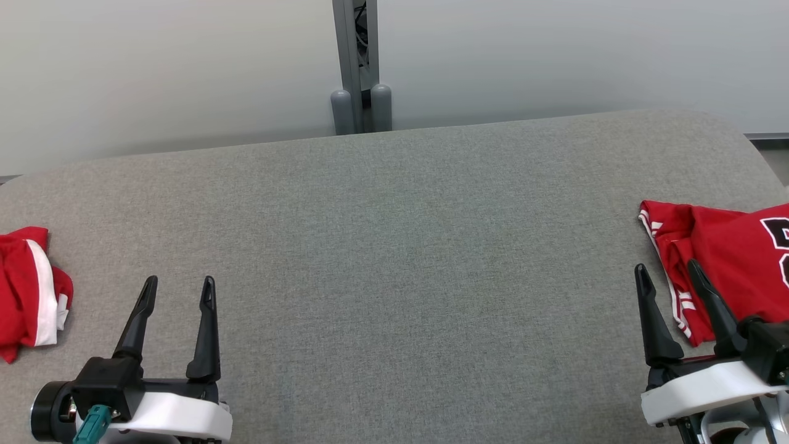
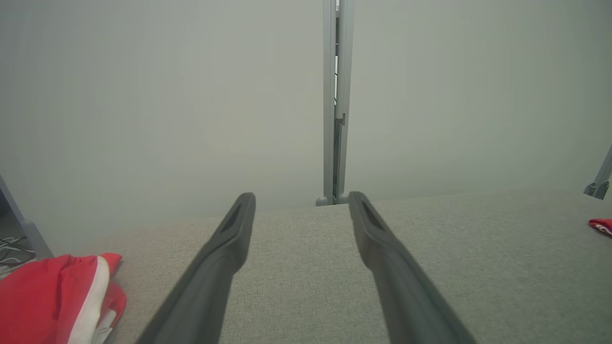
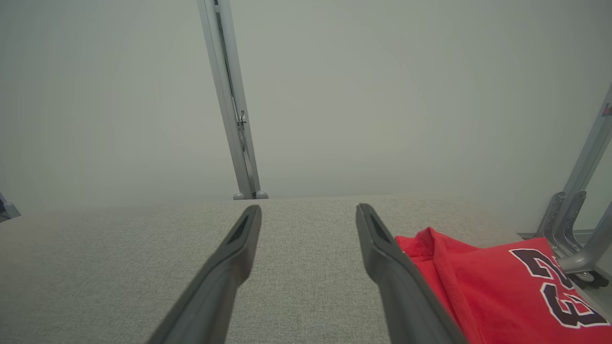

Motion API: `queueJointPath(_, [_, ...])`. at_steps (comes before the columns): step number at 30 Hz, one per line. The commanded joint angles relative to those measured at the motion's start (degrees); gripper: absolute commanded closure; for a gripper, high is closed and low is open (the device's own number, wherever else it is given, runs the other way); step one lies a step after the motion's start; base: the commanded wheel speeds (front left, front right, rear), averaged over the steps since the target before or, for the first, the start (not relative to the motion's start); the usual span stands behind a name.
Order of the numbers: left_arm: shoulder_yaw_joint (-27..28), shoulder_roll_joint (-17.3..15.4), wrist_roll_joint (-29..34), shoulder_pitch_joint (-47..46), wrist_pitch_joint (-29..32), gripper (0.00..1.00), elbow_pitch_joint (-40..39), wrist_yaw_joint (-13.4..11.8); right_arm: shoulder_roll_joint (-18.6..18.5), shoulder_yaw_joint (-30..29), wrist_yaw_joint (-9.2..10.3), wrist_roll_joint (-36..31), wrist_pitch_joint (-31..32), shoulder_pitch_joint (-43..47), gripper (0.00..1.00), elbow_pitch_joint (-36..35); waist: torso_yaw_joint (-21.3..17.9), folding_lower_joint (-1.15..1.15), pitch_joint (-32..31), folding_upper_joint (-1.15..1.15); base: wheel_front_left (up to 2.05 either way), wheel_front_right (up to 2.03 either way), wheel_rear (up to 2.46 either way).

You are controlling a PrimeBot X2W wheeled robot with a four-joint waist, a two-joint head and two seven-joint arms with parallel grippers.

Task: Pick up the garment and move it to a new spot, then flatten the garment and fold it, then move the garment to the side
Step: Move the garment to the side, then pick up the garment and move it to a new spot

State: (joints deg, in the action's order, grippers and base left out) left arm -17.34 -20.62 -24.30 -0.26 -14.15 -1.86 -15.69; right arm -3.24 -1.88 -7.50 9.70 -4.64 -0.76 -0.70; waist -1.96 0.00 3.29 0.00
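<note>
My left claw [image 1: 179, 282] and right claw [image 1: 667, 266] gape empty; I judge pickup is next, reaching left to the crumpled red garment [image 1: 21, 277].

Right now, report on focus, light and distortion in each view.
Head view: soft, even light with no glare, and the weave of the grey fabric surface is sharp. Left wrist view: the left gripper blurs toward the bottom edge, and the wall looks hazy. Right wrist view: the post leans, probably from wide-angle skew, while the digits on the red jersey read clearly.
</note>
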Motion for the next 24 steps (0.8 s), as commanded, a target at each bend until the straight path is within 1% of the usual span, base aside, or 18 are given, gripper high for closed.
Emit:
queueJointPath(1, [0.35, -0.11, -0.29, 0.2, -0.15, 0.0, 0.06, 0.26, 0.03, -0.32, 0.01, 0.34, -0.07, 0.21, 0.0, -0.12, -0.06, 0.0, 0.04, 0.0, 0.0, 0.0, 0.0])
queueJointPath(24, [-0.36, -0.13, -0.91, -0.23, -0.18, 0.0, 0.59, -0.23, 0.23, -0.38, 0.0, 1.22, -0.2, 0.31, 0.0, 0.45, -0.19, 0.0, -0.46, 0.0, 0.0, 0.0, 0.0])
